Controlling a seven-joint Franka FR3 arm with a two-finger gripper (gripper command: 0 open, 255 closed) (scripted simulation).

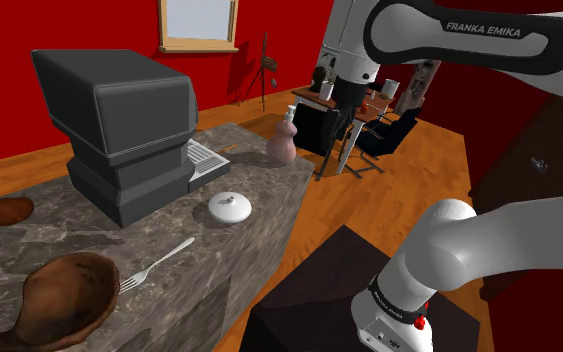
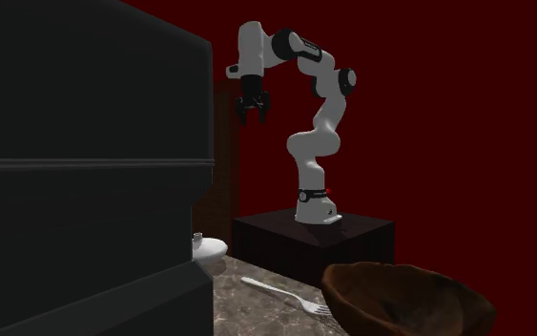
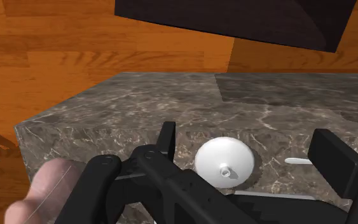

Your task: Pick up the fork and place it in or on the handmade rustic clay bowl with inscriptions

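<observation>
End effector (image 2: 253, 110) hangs spread and empty; in the second exterior view the fork (image 2: 276, 288) lies on the tabletop (image 2: 257, 320) well below at 6 o'clock, its shoulder-view axis running 2 to 8, tines beside the bowl (image 2: 419, 305).

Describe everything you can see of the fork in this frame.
The fork is slim and pale silvery, with a long thin handle and short tines. It lies flat on the dark marbled countertop, free of any grasp. Its tines end at the rim of the brown rough bowl; whether they touch cannot be told. Its handle points toward the white domed lid.
</observation>
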